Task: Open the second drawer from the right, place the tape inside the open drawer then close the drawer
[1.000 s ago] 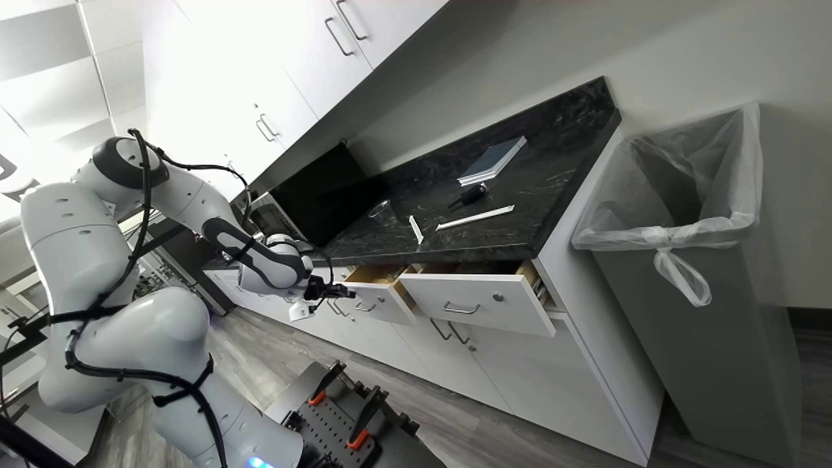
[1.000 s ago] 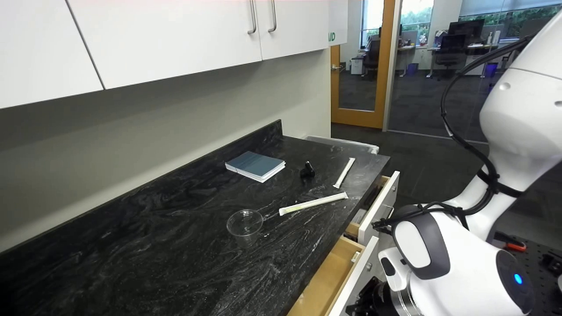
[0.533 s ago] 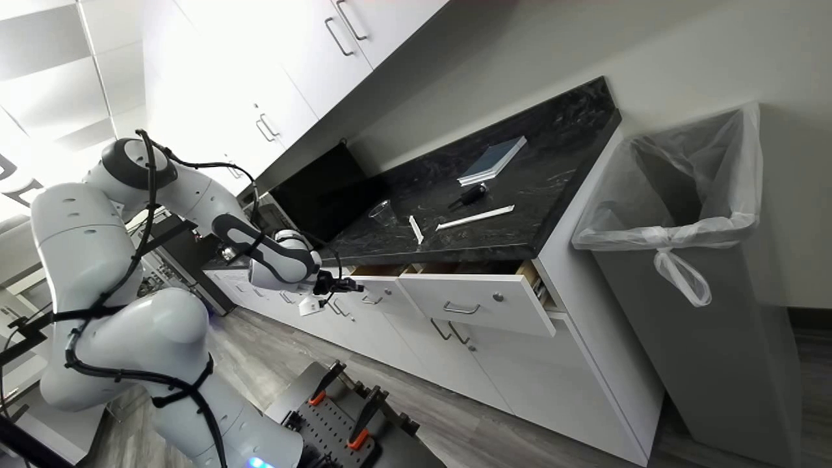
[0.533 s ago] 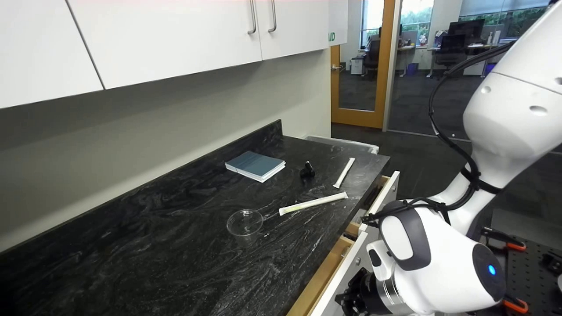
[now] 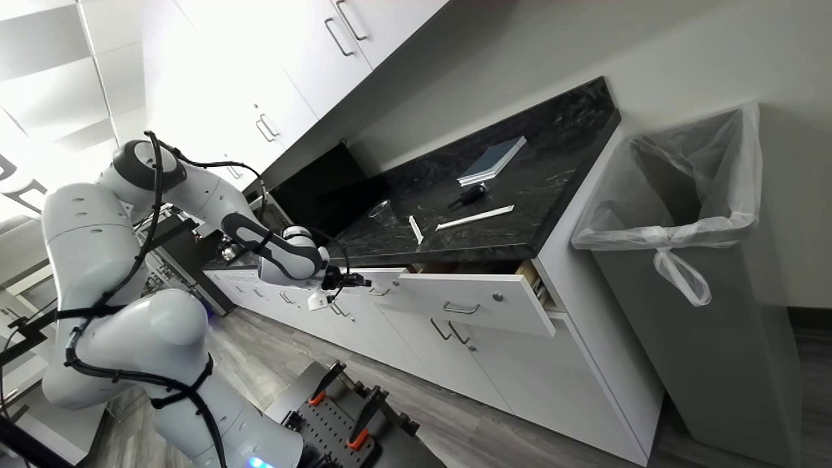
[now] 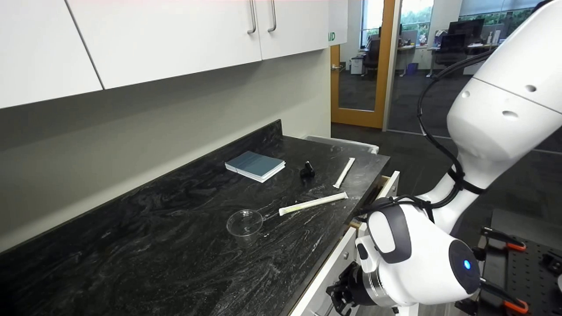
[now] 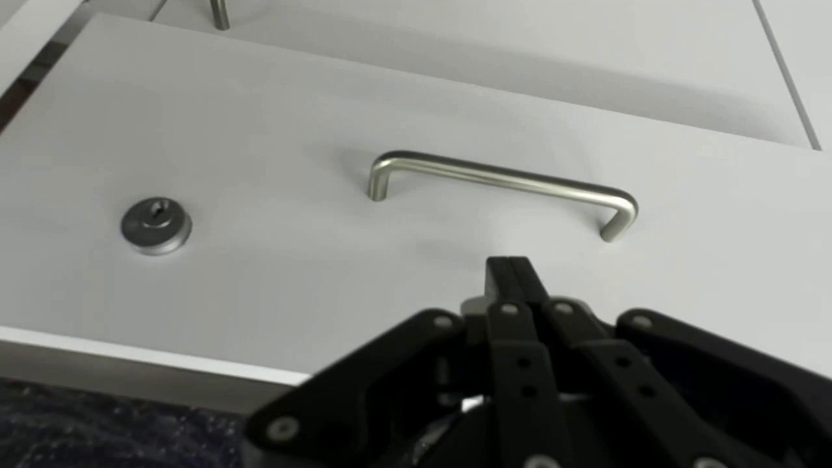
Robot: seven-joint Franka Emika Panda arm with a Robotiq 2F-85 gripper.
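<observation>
The fingers [image 7: 500, 279], held together, are touching the second drawer [image 7: 292, 260] near its handle [image 7: 507, 178]. That drawer is standing slightly open.

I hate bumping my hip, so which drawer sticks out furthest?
The end drawer nearest the trash bin: it stands well out; the second drawer, by the hand, is nearly shut.

Upper cabinets [image 5: 247, 62] overexposed; wall [image 6: 197, 109] beneath shadowed.
</observation>
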